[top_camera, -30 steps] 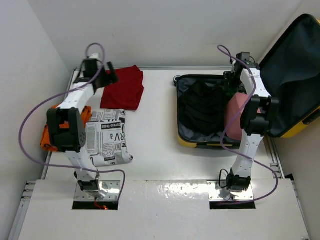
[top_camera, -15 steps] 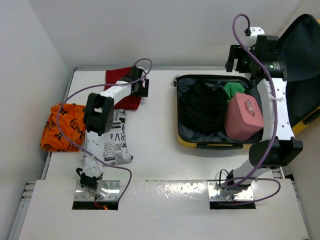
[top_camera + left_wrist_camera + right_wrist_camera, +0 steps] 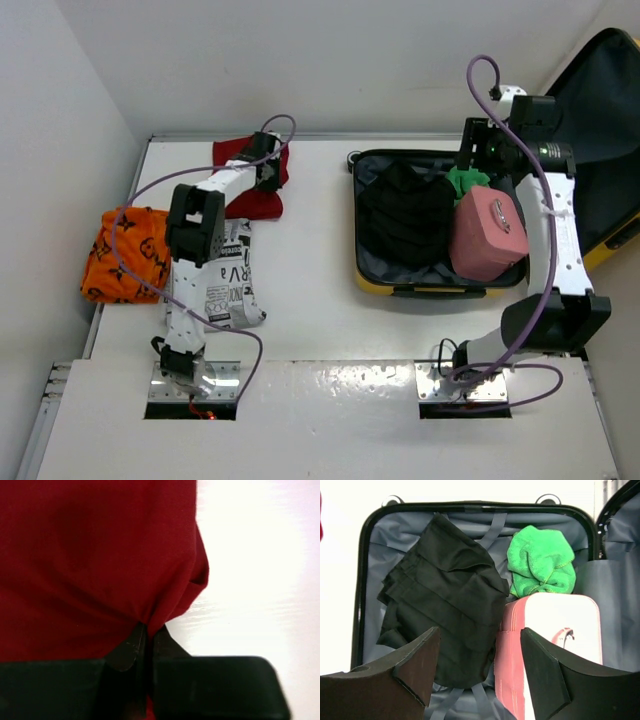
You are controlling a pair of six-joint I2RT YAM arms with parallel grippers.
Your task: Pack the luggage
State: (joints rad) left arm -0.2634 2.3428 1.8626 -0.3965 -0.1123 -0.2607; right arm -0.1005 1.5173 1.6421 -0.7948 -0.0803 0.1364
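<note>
Near your left base lie the newsprint cloth point(image 3: 225, 285) and orange cloth point(image 3: 120, 255), white table point(image 3: 310, 230) showing between them and the luggage point(image 3: 385, 535) open at right, where your right gripper point(image 3: 480, 665) hangs jaws apart over black garment point(image 3: 440, 595), pink case point(image 3: 555, 625) and green cloth point(image 3: 540, 562); far left, left gripper point(image 3: 145, 640) jaws pinch the red cloth point(image 3: 90, 555) edge.

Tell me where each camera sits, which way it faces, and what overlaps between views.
Top external: fixed above and behind the bases, looking down on the table; left arm and right arm show whole.
Left wrist: on the left arm, facing the red cloth; left gripper shut on it.
Right wrist: above the yellow suitcase, facing in; open right gripper frames black garment, green towel, pink case.
Shared: top external and right wrist show those contents.
</note>
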